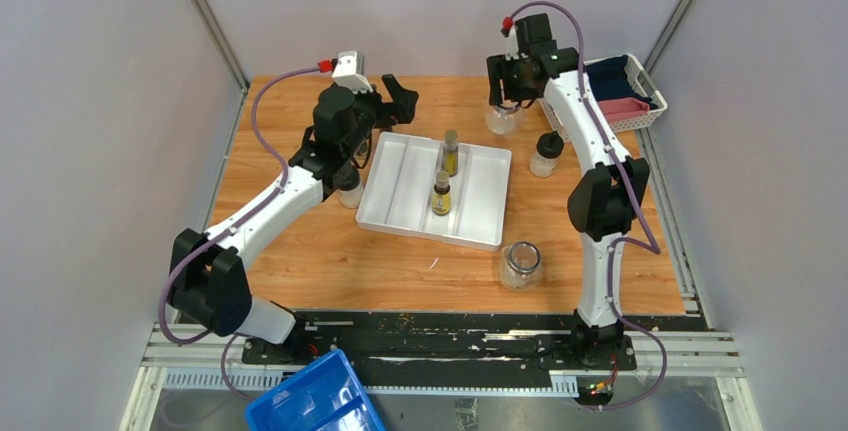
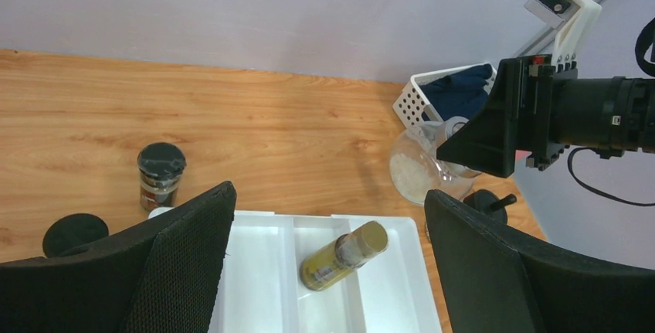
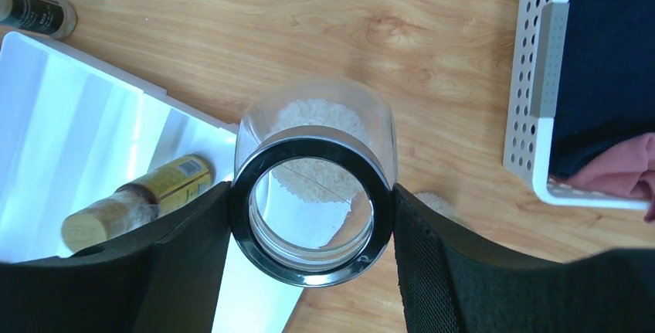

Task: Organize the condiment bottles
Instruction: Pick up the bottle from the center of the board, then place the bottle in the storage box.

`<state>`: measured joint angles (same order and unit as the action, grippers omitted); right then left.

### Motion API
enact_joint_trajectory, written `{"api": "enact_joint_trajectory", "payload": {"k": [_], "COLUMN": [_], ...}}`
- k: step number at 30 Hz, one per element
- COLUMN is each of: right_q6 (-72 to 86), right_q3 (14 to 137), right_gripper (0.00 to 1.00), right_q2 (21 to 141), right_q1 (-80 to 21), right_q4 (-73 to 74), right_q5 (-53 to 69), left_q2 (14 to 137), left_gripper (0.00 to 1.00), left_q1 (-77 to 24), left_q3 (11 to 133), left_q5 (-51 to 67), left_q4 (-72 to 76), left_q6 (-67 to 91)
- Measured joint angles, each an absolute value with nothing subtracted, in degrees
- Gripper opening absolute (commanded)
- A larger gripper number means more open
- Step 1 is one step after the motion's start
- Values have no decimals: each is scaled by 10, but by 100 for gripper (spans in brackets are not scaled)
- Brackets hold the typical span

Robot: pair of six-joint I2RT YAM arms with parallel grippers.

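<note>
My right gripper (image 3: pixel 313 221) is shut on a clear, black-rimmed jar (image 3: pixel 313 194) holding white grains, just past the far right corner of the white divided tray (image 1: pixel 398 183). In the top view this jar (image 1: pixel 503 121) hangs under the right gripper (image 1: pixel 506 103). Two yellow-labelled bottles (image 1: pixel 450 153) (image 1: pixel 441 194) stand in the tray's middle compartment. My left gripper (image 2: pixel 332 271) is open and empty above the tray's far left part. A small dark shaker (image 2: pixel 160 174) stands on the wood beyond the tray.
A black-lidded jar (image 1: pixel 545 154) stands right of the tray, and a squat clear jar (image 1: pixel 521 264) sits near the front edge. Another black-lidded jar (image 1: pixel 348 187) is by the tray's left side. A white basket (image 1: pixel 622 91) with cloths is at the back right; a blue bin (image 1: pixel 315 406) lies below the table.
</note>
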<state>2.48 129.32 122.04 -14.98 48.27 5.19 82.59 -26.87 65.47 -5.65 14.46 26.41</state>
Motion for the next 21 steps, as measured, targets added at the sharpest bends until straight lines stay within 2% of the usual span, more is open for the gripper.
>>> {"api": "enact_joint_trajectory", "payload": {"k": [21], "right_q6": [187], "right_q3": [1064], "right_gripper": [0], "right_q2": [1094], "right_q1": [-235], "right_q4": [461], "right_q5": [-94], "left_q2": [739], "left_gripper": [95], "left_q1": [-269], "left_q3": [578], "left_q5": [-42], "left_q4": [145], "left_q6": [287]}}
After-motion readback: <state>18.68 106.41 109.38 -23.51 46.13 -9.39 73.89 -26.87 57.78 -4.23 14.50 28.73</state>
